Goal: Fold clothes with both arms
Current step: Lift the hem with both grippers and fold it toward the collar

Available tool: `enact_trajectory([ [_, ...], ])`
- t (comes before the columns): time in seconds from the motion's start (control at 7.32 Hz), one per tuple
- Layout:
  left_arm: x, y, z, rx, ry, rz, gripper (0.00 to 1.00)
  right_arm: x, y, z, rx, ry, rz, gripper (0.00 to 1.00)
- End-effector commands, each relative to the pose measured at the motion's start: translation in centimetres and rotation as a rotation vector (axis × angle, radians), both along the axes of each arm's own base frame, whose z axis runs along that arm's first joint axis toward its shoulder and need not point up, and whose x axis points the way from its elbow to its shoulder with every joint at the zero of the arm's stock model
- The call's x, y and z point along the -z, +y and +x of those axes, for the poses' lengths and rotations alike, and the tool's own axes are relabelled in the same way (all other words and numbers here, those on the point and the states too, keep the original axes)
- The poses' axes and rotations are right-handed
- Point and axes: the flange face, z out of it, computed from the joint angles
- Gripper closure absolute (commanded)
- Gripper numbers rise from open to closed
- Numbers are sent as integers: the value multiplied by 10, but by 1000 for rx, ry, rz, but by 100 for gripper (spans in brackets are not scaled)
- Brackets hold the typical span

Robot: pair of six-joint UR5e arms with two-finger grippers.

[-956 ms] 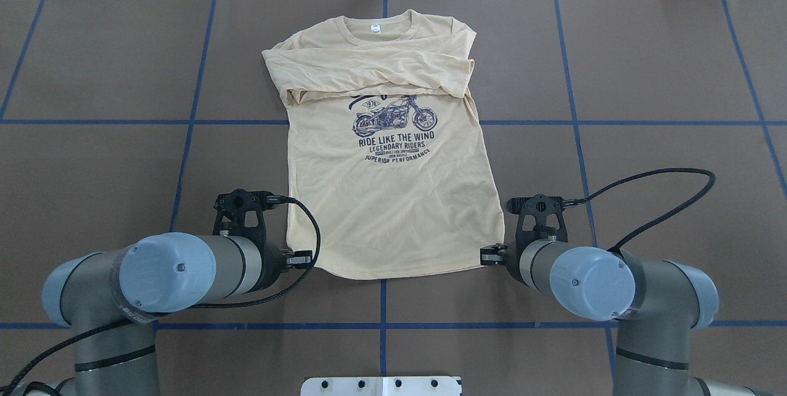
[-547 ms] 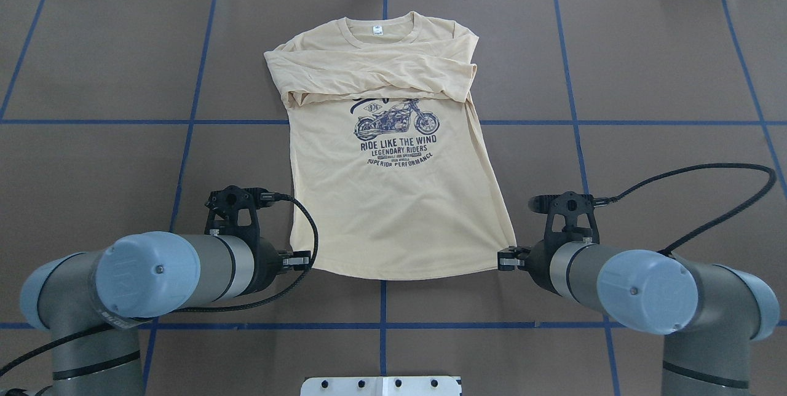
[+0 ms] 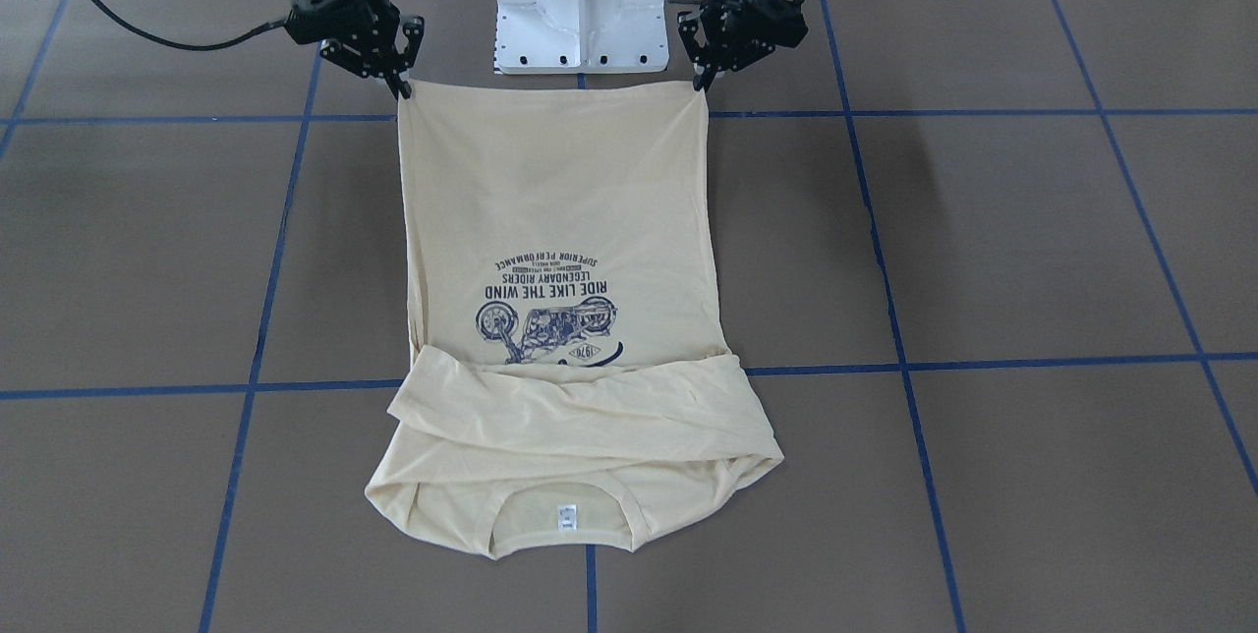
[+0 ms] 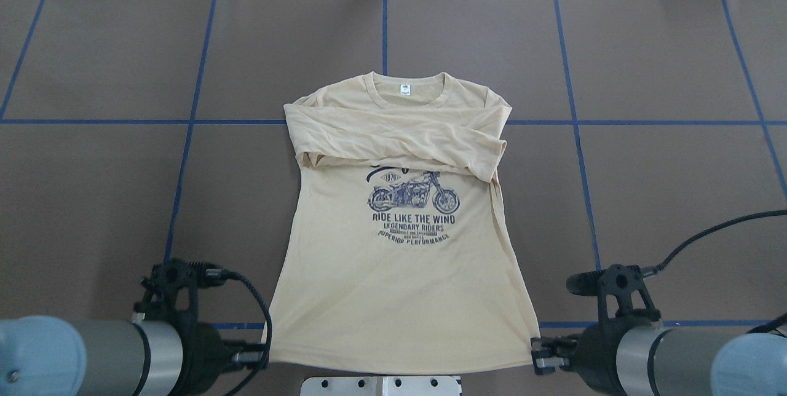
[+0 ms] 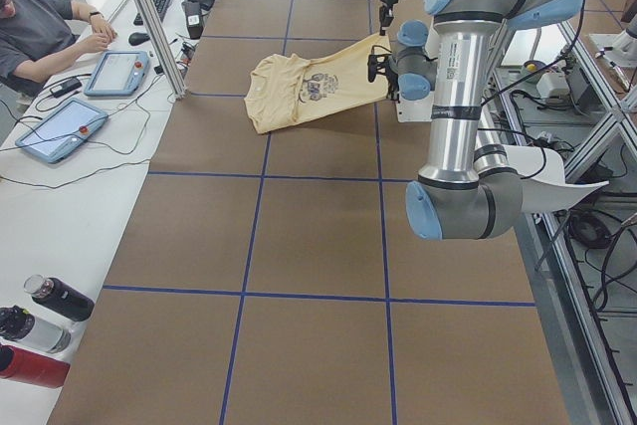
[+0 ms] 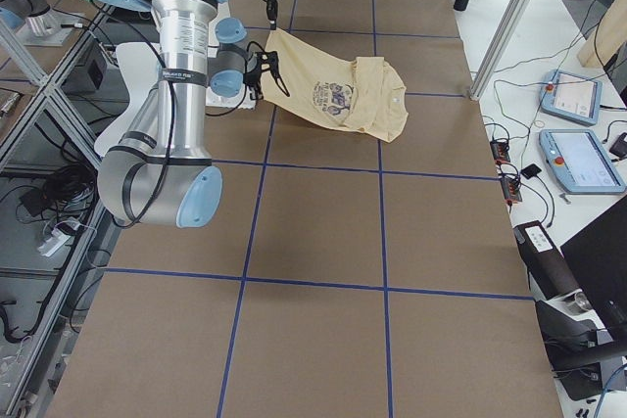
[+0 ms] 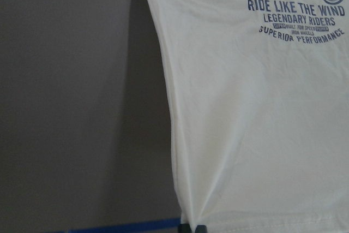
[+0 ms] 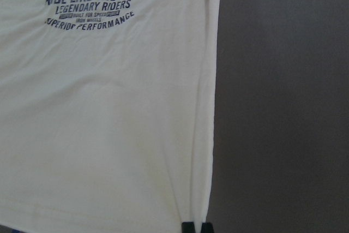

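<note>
shirt being dragged toward the robot, hem pinched at both corners

the shirt (image 4: 399,285) is sliding toward 6 o'clock in the overhead view. over the last second its collar (image 4: 406,83) has been leaving the far edge of the surface (image 4: 92,199) and is now lying near the middle grid line. the hem (image 4: 399,366) is reaching the white pedestal base (image 4: 381,385). both arms are retreating with it, so little more than their wrists is showing at the bottom of that view.

the left gripper (image 4: 255,356) is holding the hem corner at the shirt's 7 o'clock, and the right gripper (image 4: 538,356) is holding the corner at 5 o'clock. in each wrist view the fingers (image 7: 187,228) are clenching a tuck of cloth, with creases running into them. the side views are showing the hem end riding lifted off the surface while the collar end is lying flat. the sleeves (image 4: 399,141) are staying folded across the chest, covering the top of the print (image 4: 413,199).

this is looking like a straightening pull. the body is lying smoother and closer, probably setting up a fold of the hem toward 12 o'clock. the thin cloth is likely needing an even pull from both corners, or it could be skewing.
</note>
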Motion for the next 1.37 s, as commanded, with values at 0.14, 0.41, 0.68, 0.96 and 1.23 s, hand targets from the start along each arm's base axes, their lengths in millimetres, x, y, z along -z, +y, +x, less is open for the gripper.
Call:
enact_trajectory([
  [0.14,15,33,-19,-43,-11,-86,100,20,10,23,-1,-40,2,100],
  [0.41,8,1,-5,21,-30,-47,100,11,-26,24,-111,-16,9,100],
  [0.68,12,-64,24,155,-40,-33,100,1,-86,-7,-253,-3,10,100],
  [0.96,20,-101,15,239,-26,-33,100,-3,-145,-19,-373,10,14,100],
  [1.23,25,-133,-2,315,-16,-31,100,7,-183,-9,-453,-2,20,100],
])
